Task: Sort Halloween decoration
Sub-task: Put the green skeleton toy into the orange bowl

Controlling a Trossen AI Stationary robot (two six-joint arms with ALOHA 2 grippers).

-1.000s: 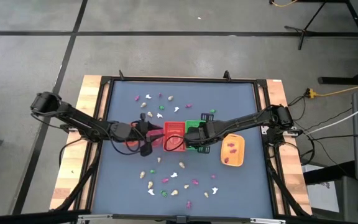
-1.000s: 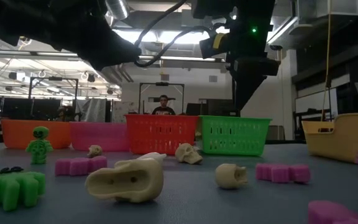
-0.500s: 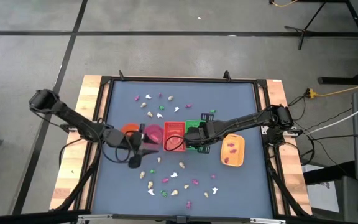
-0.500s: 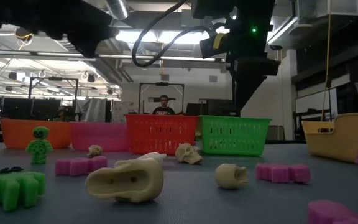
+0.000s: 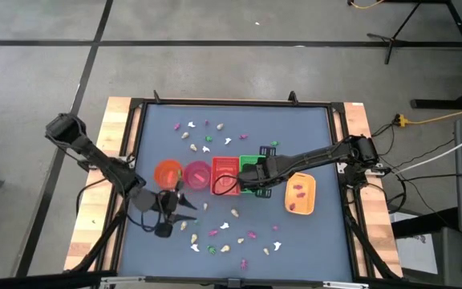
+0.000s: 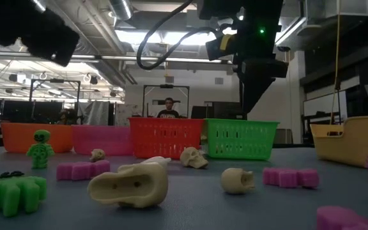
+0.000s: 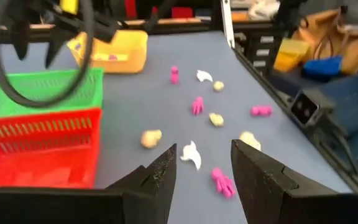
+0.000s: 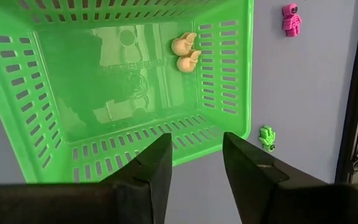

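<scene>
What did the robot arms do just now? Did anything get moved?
The left gripper pulled back from over the round orange bowl and round pink bowl, swinging toward the table's near left side. Its open fingers carry nothing. The right gripper stayed hovering over the green plastic basket, open and empty. The bowls, baskets and little plastic trinkets all stayed put.

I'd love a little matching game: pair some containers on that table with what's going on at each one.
1. green basket
2. yellow tray
3. red basket
4. orange bowl

a. holds pink trinkets
b. holds two cream skulls
c. leftmost in the row
d. between pink bowl and green basket

Pairs: 1-b, 2-a, 3-d, 4-c
</scene>
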